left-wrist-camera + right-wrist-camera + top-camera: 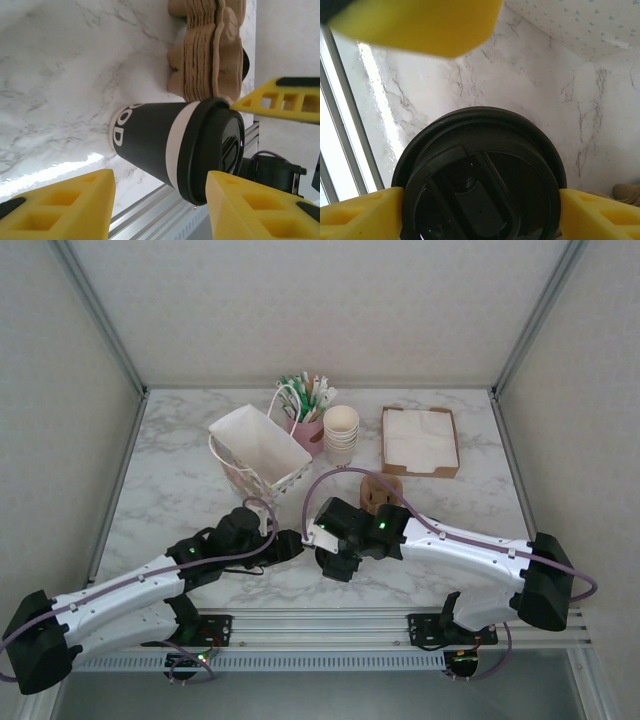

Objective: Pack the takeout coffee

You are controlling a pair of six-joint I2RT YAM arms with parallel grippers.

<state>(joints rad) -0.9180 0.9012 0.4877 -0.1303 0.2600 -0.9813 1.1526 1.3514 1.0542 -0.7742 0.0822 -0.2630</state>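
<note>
Jaws of the right gripper straddle the takeout coffee from above, pads against both sides of its black lid, apparently gripping. The left gripper is partly open, holding nothing, the cup just ahead. It stands upright at the near middle of the table. The paper bag lies farther and left.

Upright, black-lidded takeout coffee
</note>
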